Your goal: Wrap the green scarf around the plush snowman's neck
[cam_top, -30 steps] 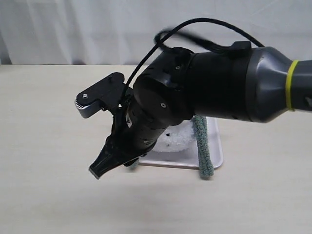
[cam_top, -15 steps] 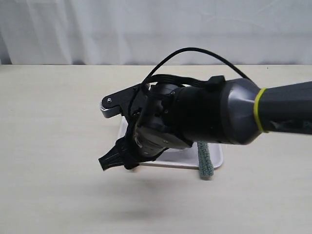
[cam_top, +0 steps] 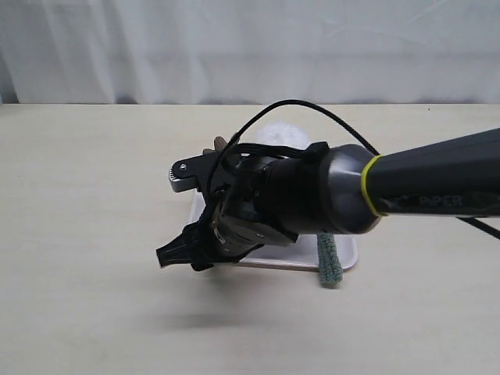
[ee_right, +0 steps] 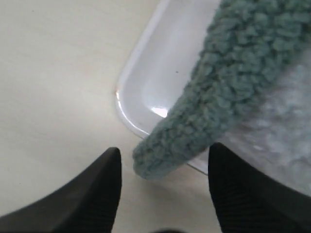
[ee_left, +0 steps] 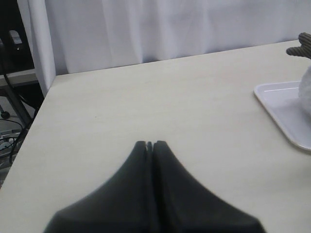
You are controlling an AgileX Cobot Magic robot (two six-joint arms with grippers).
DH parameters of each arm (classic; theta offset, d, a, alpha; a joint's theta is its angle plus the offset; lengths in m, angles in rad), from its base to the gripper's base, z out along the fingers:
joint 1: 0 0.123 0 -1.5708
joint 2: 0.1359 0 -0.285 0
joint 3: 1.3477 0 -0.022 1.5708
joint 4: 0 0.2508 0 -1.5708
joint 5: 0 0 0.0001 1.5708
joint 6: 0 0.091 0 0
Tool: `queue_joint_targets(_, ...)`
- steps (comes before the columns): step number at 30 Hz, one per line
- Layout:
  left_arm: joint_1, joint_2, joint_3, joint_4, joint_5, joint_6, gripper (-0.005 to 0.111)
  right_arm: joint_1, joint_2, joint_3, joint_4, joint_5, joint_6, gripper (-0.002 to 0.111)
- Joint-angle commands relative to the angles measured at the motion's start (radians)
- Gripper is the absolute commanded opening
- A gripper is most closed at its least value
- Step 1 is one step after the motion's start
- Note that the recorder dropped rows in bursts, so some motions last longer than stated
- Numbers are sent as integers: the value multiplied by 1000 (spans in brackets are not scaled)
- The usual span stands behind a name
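Note:
The plush snowman stands on a white tray, mostly hidden behind my right arm; its white top and a brown twig arm show above the arm. The green scarf lies along the tray's right side, one end hanging over the front rim. In the right wrist view a rounded end of the scarf hangs over the tray's corner beside white fluff. My right gripper is open just short of it, not touching. My left gripper is shut and empty, left of the tray.
The right gripper shows by the tray's front left corner in the exterior view, and the arm spans the middle. A white curtain backs the table. The left wrist view shows the table's side edge with cables and stands beyond it.
My right arm has drawn away from the exterior camera and levelled out, its gripper tip coming down. The snowman's top now shows above the arm.

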Motion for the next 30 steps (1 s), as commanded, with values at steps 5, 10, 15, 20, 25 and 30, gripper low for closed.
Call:
queue_joint_targets(5, 1, -3, 3, -3, -12, -4, 0, -23, 71, 1, -15, -131, 47, 52)
queue_joint_targets(10, 1, -3, 3, -3, -12, -4, 0, -41, 87, 1, -19, -117, 47, 51)
queue_joint_targets(15, 1, -3, 3, -3, -12, -4, 0, -41, 87, 1, -19, -133, 5, 39)
queue_joint_targets(20, 1, -3, 3, -3, -12, -4, 0, -26, 87, 1, -15, -126, -66, 5)
queue_joint_targets(25, 1, -3, 3, -3, -12, -4, 0, -10, 69, 1, -15, -53, -140, 4)
queue_joint_targets(30, 1, -3, 3, -3, -12, -4, 0, -10, -2, 1, -16, 113, -226, 4)
